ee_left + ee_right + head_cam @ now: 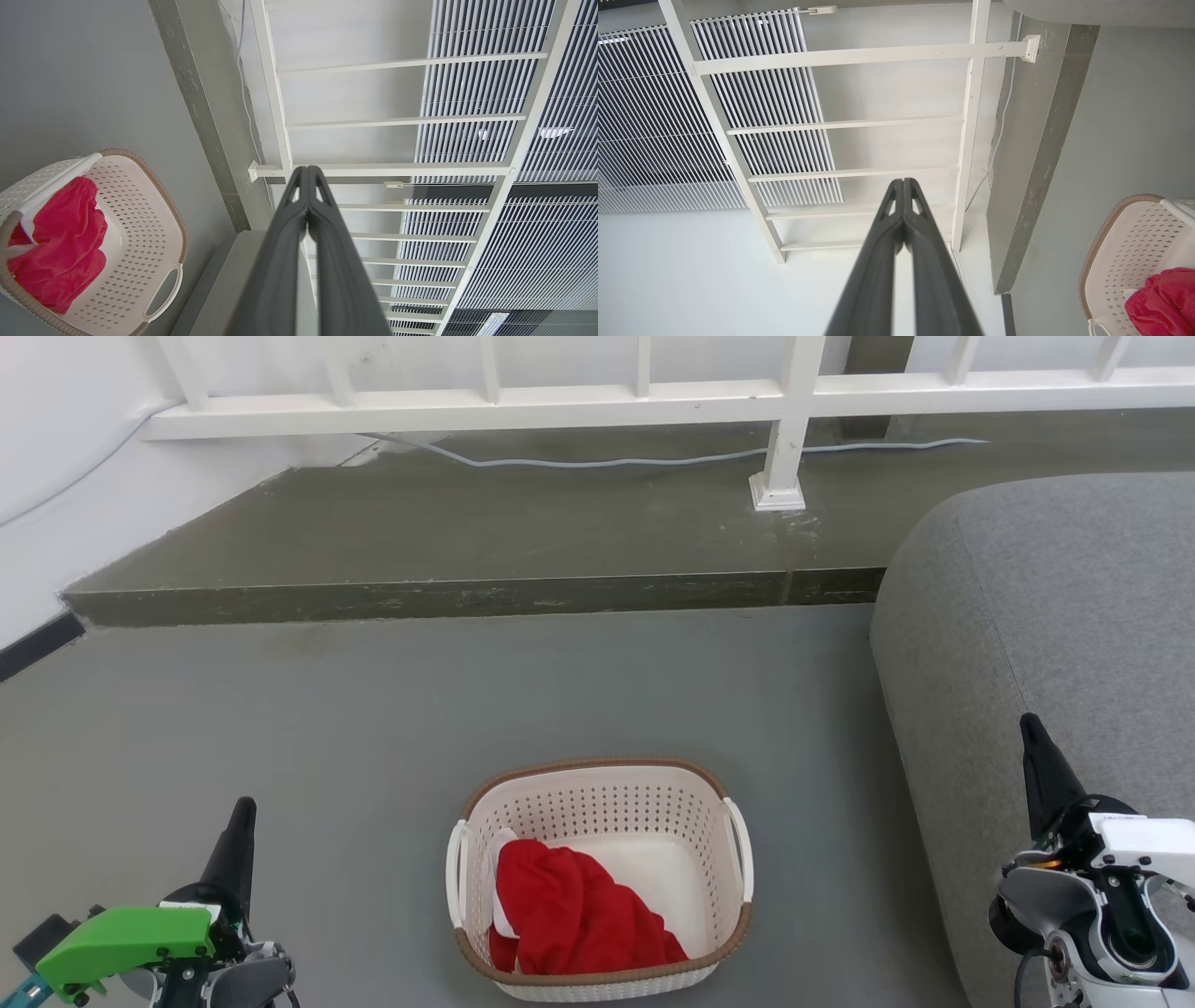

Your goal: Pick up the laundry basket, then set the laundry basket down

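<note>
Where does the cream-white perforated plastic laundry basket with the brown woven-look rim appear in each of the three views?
Head view: laundry basket at bottom centre.
Left wrist view: laundry basket in the lower left corner.
Right wrist view: laundry basket in the lower right corner.
Shared landmark: the white railing post's foot on the concrete step.

The left tool (243, 810), of long dark tapering fingers, is backed by a bright green plastic cover (121, 938) dotted with small black screws (157, 953). The right tool (1030, 726) is carried on a white housing (1144, 835) and a rounded grey casing (1036, 896). Triangular cut-outs (320, 193) are seen near the fingertips (302, 173).
</note>
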